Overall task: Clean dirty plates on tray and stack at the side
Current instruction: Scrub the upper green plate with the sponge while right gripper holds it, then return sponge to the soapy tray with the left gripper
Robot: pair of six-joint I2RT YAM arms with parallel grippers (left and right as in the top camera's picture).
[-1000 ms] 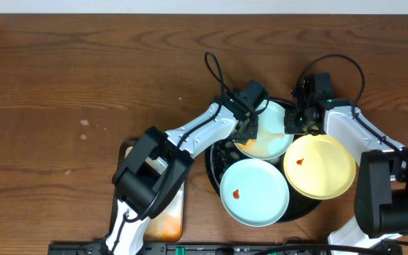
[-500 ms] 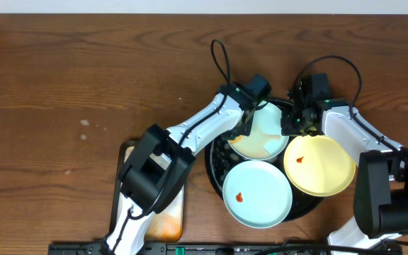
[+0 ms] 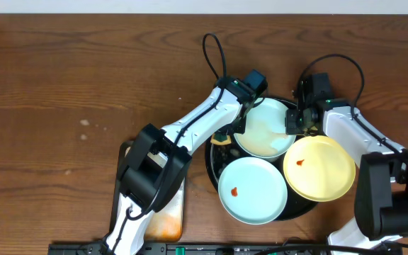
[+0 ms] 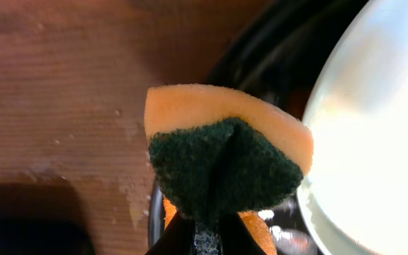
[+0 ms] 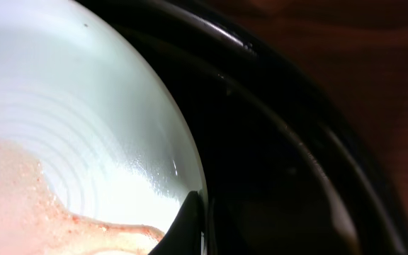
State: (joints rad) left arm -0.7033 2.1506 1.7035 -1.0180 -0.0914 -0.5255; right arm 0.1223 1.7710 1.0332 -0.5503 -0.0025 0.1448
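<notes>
here, the left gripper (image 4: pixel 204 237) is clamped narrow on an orange sponge (image 4: pixel 225 159), its dark green scouring face toward the wrist camera. the right gripper (image 5: pixel 202 223) is pinched shut on the rim of a pale mint-blue plate (image 3: pixel 264 127) lying in the round black tray (image 3: pixel 213 166). the sponge sits just off the plate's edge, over the tray's rim. the plate lies immediately to its right, and whether the two touch cannot be told. a thin orange sauce film (image 5: pixel 20 198) spreads across the plate's face just left of the right gripper's tips.

by the look of it, the step in hand is scrubbing this first plate, with one arm steadying and the other wiping. the smear suggests the wash is unfinished. the next move calls for carrying the sponge leftward away from the plate, while the right gripper lets go of the plate.

nearer the robot than both grippers, a second mint-blue plate (image 3: pixel 253 190) and a pale yellow plate (image 3: pixel 319 166) each show a red spot. no plate is stacked beside the tray yet.
</notes>
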